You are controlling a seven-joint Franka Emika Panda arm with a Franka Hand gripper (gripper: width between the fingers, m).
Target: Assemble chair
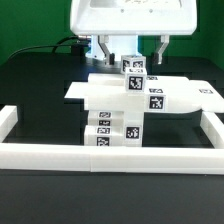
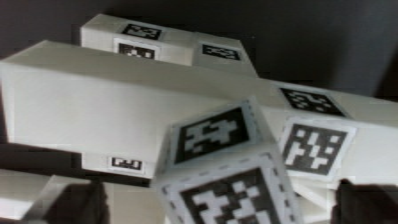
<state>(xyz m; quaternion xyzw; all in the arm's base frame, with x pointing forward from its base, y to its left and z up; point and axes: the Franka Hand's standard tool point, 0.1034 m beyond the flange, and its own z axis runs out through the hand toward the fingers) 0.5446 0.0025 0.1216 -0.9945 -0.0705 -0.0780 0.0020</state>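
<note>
Only square marker tags (image 2: pixel 215 133) on chair (image 1: pixel 110 100)

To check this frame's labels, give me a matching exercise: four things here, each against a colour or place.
Things:
1 fingers
2 border rail
3 table
4 top block

Colour or place:
a black
b white, untagged
c between the fingers
d either side of the top block

Pairs: 1-d, 2-b, 3-a, 4-c

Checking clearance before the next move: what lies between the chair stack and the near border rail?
Nothing: in the exterior view the chair stack stands directly against the near border rail, with no black table showing between them.
</note>
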